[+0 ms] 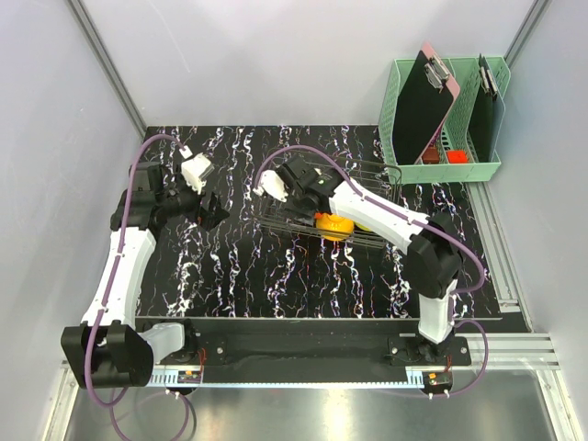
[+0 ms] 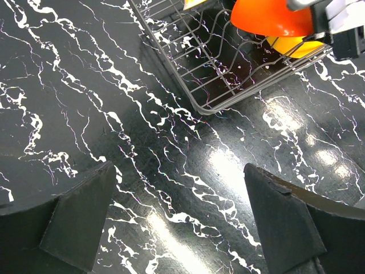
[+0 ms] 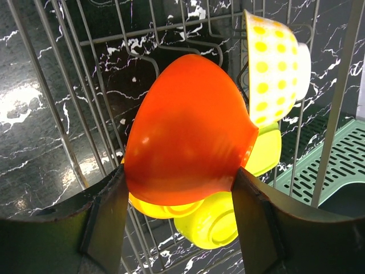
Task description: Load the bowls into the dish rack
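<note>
While pinching the orange bowl (image 3: 188, 125) in the right end effector (image 3: 182, 191), hangs directly over the dish rack (image 2: 201, 109), yellow-green bowls (image 3: 212, 225) just below; leaves the left end effector (image 2: 182, 212) spread, farther off.

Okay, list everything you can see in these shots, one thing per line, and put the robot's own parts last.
dish rack: one, bare metal wire, middle of the table
orange bowl: one, orange, gripped above the dish rack
dotted bowl: one, cream with yellow dots, on its side in the dish rack
yellow-green bowls: at least two, yellow to lime, in the dish rack under the orange bowl
basket: one, mint green, far right
clipboards: two, black, upright in the basket
small items: two, brown and red-orange, basket bottom, unidentifiable
table: one, black with white veins
left end effector: one, black, open, empty, over bare table
right end effector: one, black, closed on the orange bowl
</note>
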